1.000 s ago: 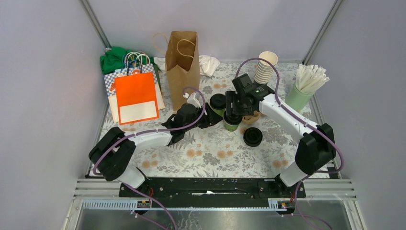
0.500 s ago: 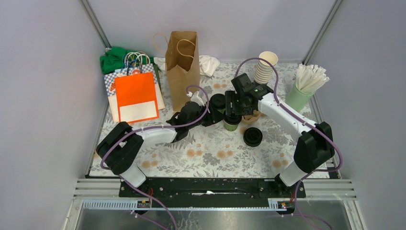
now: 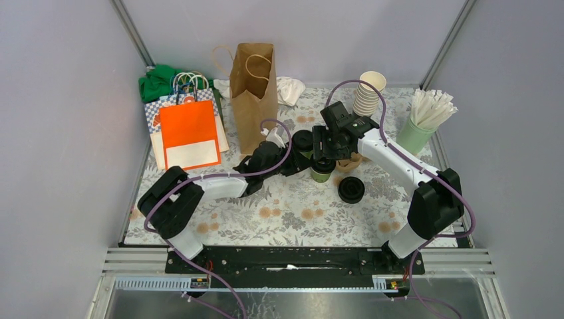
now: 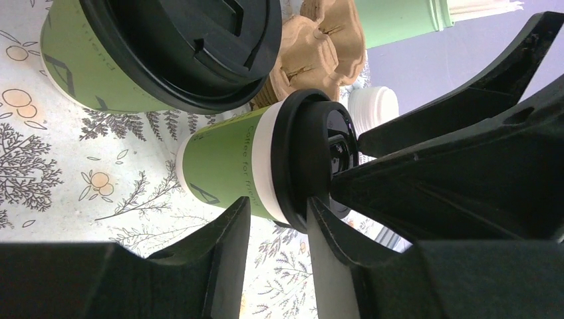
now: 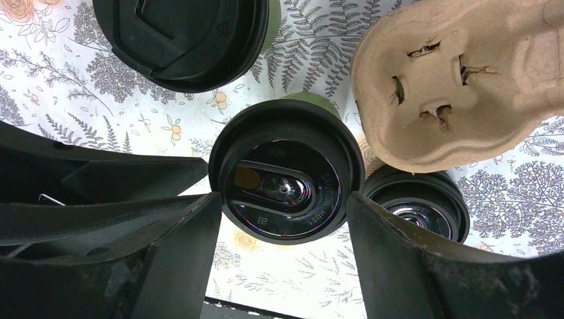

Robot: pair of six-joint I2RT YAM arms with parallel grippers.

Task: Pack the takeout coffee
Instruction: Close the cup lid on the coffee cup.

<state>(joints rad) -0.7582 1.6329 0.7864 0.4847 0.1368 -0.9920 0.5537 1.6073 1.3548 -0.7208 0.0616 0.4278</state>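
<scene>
**Two robot arms meet at a lidded green coffee cup in the middle of a floral surface**

A small green coffee cup (image 4: 223, 163) stands upright near the centre of the surface (image 3: 292, 212). A round black lid (image 5: 286, 179) is seated on top. The right fingers (image 5: 179, 252) reach down from above and stand open at opposite sides of that lid, not grasping the cup. The left fingers (image 4: 219, 259) come in low from the left side and stand parted. The edge of the lid shows in the gap between them, and whether they touch the cup cannot be told.

A second green cup (image 3: 303, 141) with its own black lid stands just beyond the first and slightly left, close to it. A moulded cardboard carrier (image 5: 459, 86) lies just to the right of the first cup. Another black lid (image 3: 351, 189) rests on the surface a little nearer the arms' bases, beside the carrier.

Further out, a tall brown paper bag (image 3: 254, 93) stands open at the back left of centre. An orange bag (image 3: 189, 136) leans among other bags at the left edge. At the back right are a stack of cream cups (image 3: 368, 96) and a pale green cup of white sticks (image 3: 422, 126).
</scene>
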